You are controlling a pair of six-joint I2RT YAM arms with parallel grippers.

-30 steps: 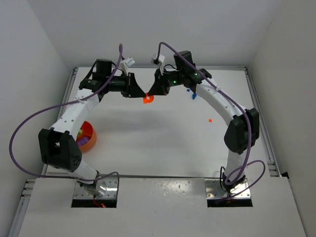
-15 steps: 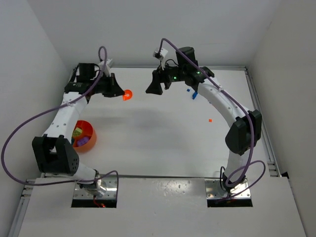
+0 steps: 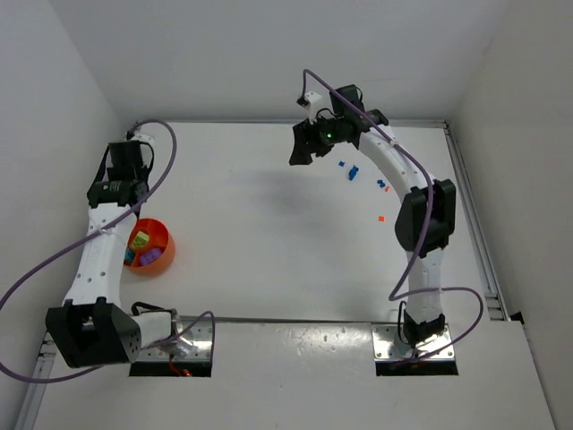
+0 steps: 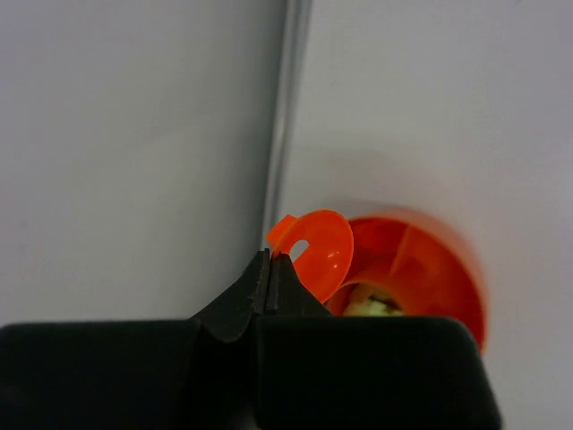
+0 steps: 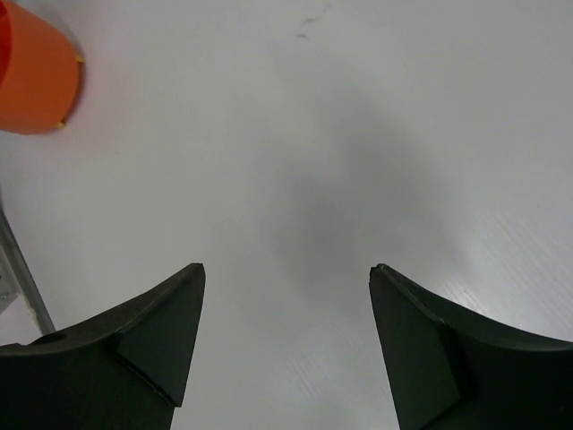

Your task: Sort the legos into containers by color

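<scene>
My left gripper is shut on the tab of a small rounded orange lego with a hole in it. It hangs well above the table, by the far left rim of the orange bowl, one of the containers. From above, that bowl sits by the left wall and holds yellow, blue and purple legos; the held piece is hidden under the left wrist. My right gripper is open at the far middle of the table, its fingertips wide apart over bare table. Loose blue legos and an orange bit lie right of it.
The left wall and a metal rail run close beside the left gripper. The right wrist view catches the bowl's edge far off at the top left. Further small bits lie near the right arm's white link.
The right gripper opened and let go of the orange lego, then drew back to the right. The left gripper shut on it and swung it left towards the bowl.
</scene>
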